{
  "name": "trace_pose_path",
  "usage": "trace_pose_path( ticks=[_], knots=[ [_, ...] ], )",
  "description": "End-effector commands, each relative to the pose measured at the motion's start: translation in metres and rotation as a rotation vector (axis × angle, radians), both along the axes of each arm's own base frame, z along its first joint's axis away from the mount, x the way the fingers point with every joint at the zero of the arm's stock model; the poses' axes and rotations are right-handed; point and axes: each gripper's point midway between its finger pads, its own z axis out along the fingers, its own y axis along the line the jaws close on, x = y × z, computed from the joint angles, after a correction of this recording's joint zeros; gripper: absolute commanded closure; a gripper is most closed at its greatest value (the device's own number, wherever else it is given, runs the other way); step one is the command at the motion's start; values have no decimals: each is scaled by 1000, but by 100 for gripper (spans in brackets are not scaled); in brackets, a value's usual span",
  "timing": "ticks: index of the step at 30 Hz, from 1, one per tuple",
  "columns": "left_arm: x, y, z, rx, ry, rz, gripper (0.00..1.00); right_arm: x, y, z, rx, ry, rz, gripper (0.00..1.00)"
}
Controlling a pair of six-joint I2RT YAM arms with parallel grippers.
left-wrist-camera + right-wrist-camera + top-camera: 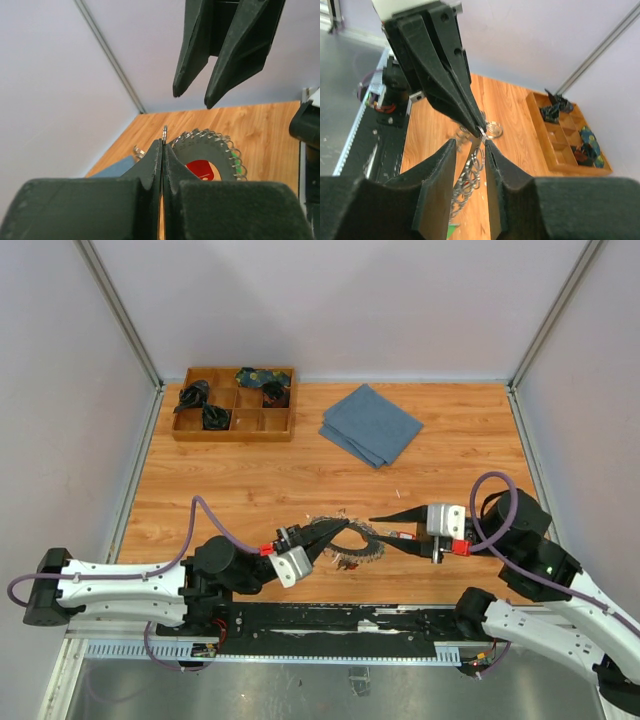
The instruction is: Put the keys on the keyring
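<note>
Pinching one keyring, left gripper; right gripper parted (keys uncountable).

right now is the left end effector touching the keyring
Touching. The left wrist view shows the left end effector shut, with a thin metal bit of the keyring pinched between its fingertips.

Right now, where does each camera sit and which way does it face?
Top external: high behind the robot, looking down on the table; left arm and right arm show.
Left wrist: on the left arm, looking along its shut left gripper at the keyring; right gripper opposite.
Right wrist: on the right arm, facing back at the left gripper; own open jaws show.
Shared: both wrists see the keyring.
</note>
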Motion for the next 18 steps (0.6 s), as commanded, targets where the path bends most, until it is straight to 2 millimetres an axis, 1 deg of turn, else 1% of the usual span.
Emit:
trace_pose_path(
  ticks=[1,3,10,12,18],
  knots=[
    [8,-2,5,127,-82,58,99,13,2,-23,-143,-36,-36,70],
    [8,-5,-1,184,-102,59,99,16,4,-31,-183,-41,-38,70],
    [2,-10,-14,280,-119,16,100,21,8,-41,-222,-76,-30,69],
    [1,-12,-17,295,-116,2,100,21,8,-42,-226,-81,-23,70],
    [-2,-16,-21,309,-102,-15,99,14,11,-50,-261,-63,31,74]
  ],
)
